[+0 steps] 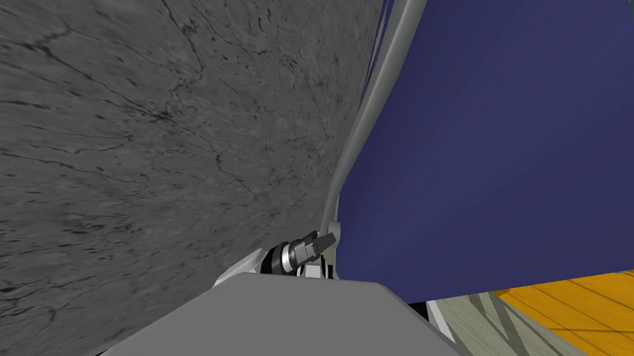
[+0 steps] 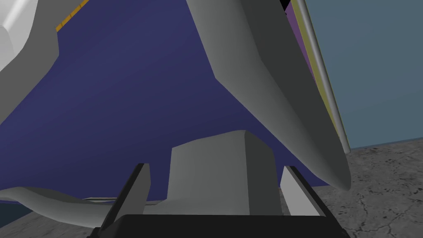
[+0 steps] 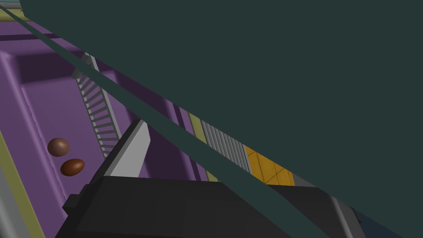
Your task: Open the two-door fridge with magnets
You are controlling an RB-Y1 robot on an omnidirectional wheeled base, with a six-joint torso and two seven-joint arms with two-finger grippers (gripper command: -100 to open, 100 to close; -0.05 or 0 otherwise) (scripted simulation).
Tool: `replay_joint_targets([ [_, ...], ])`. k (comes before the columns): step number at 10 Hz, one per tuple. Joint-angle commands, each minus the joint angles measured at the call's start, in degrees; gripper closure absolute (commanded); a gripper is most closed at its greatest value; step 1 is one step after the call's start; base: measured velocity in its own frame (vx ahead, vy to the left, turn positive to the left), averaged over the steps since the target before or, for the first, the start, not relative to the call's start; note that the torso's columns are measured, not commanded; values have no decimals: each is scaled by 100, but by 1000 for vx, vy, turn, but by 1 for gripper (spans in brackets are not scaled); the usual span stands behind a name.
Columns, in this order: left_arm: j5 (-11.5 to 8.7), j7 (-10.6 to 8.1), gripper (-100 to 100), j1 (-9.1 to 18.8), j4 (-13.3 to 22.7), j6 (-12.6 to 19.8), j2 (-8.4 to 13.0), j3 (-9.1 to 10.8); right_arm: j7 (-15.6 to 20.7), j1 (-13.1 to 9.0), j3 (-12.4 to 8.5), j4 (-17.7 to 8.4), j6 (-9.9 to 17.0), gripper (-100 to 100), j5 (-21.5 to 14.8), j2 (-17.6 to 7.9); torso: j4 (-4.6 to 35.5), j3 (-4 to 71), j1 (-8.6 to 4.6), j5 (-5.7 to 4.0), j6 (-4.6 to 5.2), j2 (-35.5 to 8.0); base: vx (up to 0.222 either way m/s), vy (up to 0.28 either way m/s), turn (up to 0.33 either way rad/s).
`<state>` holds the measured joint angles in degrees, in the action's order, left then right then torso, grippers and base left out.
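The left hand is at one end of the grey handle on the dark blue fridge door, fingers apart, standing either side of the handle's mounting block.

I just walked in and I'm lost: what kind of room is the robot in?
Probably a kitchen: a dark blue fridge door with a long grey handle, and a purple fridge inside with wire racks and two brown egg-like things.

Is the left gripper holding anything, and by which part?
Nothing clamped: the left gripper straddles the grey mounting block of the curved grey handle on the dark blue fridge door, with gaps showing.
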<state>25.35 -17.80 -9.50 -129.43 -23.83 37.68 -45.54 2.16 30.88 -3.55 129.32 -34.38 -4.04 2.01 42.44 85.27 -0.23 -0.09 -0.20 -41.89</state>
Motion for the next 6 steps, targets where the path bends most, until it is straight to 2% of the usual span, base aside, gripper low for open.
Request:
replay_joint_targets([
  [1, 3, -8, 0, 7, 0, 11, 7, -3, 0, 1, 0, 0, 0, 0, 0, 0, -12, -13, 0, 1, 7, -3, -13, 6, -9],
  [6, 15, 13, 0, 18, 8, 4, 2, 3, 0, 1, 0, 0, 0, 0, 0, 0, -22, -45, 16, 7, 17, -19, -9, 3, -5],
])
